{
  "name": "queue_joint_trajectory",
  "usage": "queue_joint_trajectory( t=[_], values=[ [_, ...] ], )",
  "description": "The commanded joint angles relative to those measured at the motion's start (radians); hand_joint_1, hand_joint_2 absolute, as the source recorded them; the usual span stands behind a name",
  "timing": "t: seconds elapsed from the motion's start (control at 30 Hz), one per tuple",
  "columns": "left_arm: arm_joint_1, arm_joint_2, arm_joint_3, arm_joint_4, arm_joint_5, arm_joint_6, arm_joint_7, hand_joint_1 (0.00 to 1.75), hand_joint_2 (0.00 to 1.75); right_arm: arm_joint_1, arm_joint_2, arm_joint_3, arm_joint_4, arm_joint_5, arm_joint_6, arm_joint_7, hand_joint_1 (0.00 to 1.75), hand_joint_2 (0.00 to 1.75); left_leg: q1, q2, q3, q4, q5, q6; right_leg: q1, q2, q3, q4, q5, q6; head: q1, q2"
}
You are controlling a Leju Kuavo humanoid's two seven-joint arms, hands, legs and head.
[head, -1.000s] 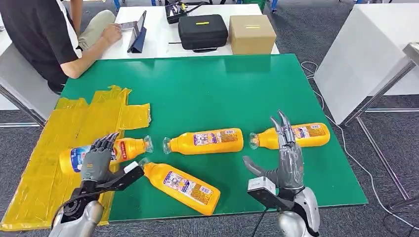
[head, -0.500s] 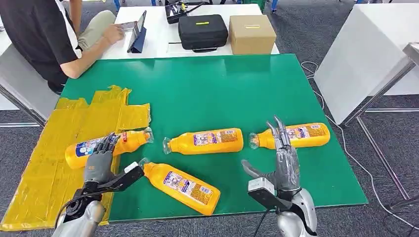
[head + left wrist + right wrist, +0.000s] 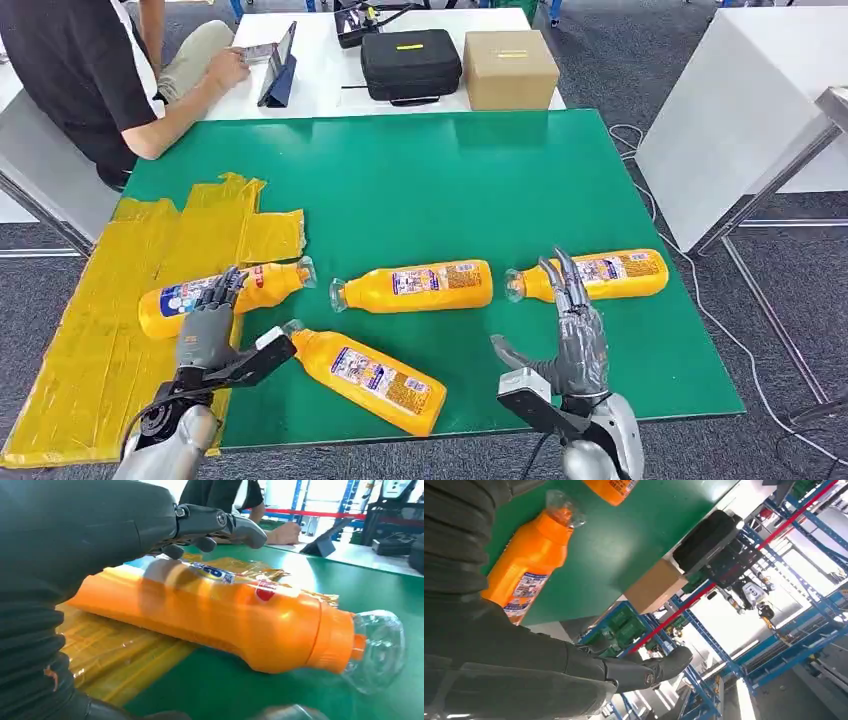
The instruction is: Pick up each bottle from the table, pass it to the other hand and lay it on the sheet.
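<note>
Several orange bottles lie on the green mat. One bottle rests on the edge of the yellow sheet, its clear cap over the mat. My left hand is open, its fingers stretched just above this bottle without gripping it. A second bottle lies mid-table and a third near the front edge. My right hand is open with fingers extended, its tips by the neck of the fourth bottle.
A person sits at the back left, an arm resting on a white table holding a tablet, a black case and a cardboard box. Another white table stands to the right. The mat's far half is bare.
The bottle on the sheet has shifted slightly away and rightward from under my left hand. My right hand has moved down, its fingertips now lower against the right bottle.
</note>
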State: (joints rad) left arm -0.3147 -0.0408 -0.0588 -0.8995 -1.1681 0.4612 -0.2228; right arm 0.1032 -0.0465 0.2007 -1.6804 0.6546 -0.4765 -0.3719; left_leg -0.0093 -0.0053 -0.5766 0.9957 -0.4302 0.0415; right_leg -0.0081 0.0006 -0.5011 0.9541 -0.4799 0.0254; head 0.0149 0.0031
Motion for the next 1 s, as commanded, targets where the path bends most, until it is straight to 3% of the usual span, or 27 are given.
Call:
queue_joint_trajectory(
  t=[0.03,0.3,0.47,0.6,0.7,0.77,1.0],
  values=[
    [0.045,-0.026,-0.049,-0.088,0.036,-0.014,-0.008,0.0,1.75,0.045,-0.018,-0.017,-0.014,0.058,-0.025,0.043,0.0,1.75,0.001,-0.001,0.002,0.0,-0.001,-0.002,0.0,-0.002,0.003,-0.002,-0.001,0.0,0.0,0.0],
    [0.047,-0.029,-0.044,-0.092,0.053,-0.011,-0.017,0.0,1.75,0.043,-0.018,-0.018,-0.011,0.068,-0.027,0.048,0.0,1.75,0.0,0.0,0.001,0.0,-0.001,-0.002,0.0,-0.001,0.002,-0.001,-0.001,0.0,0.0,0.0],
    [0.127,-0.048,-0.052,-0.301,0.278,-0.063,-0.125,0.0,1.75,0.058,-0.043,-0.072,-0.07,0.205,-0.056,0.128,0.0,1.75,0.001,0.0,0.001,0.001,-0.002,-0.002,0.001,-0.001,0.002,-0.001,-0.001,0.0,0.0,0.0],
    [0.163,-0.05,-0.068,-0.394,0.315,-0.052,-0.13,0.0,1.75,0.043,-0.09,-0.121,-0.108,0.232,-0.059,0.158,0.0,1.75,0.0,0.0,-0.001,0.001,-0.001,-0.001,0.0,0.0,-0.001,0.0,-0.001,0.0,0.0,0.0],
    [0.162,-0.052,-0.073,-0.372,0.311,-0.002,-0.143,0.0,1.75,0.035,-0.093,-0.154,-0.108,0.224,-0.052,0.166,0.0,1.75,0.0,0.0,0.0,0.001,-0.001,-0.002,0.0,0.0,0.001,-0.001,-0.001,0.0,0.0,0.0],
    [0.145,-0.071,-0.07,-0.334,0.017,0.237,-0.052,0.0,1.75,0.011,-0.086,-0.18,-0.074,0.305,-0.077,0.199,0.0,1.75,0.0,0.0,0.001,0.001,-0.001,-0.003,0.0,-0.001,0.002,-0.001,-0.001,0.0,0.0,0.0],
    [0.145,-0.08,-0.078,-0.346,-0.014,0.237,-0.03,0.0,1.75,-0.005,-0.084,-0.179,-0.055,0.317,-0.08,0.203,0.0,1.75,0.0,0.0,0.002,0.0,-0.001,-0.002,0.0,0.0,0.002,-0.002,0.0,0.0,0.0,0.0]
  ],
)
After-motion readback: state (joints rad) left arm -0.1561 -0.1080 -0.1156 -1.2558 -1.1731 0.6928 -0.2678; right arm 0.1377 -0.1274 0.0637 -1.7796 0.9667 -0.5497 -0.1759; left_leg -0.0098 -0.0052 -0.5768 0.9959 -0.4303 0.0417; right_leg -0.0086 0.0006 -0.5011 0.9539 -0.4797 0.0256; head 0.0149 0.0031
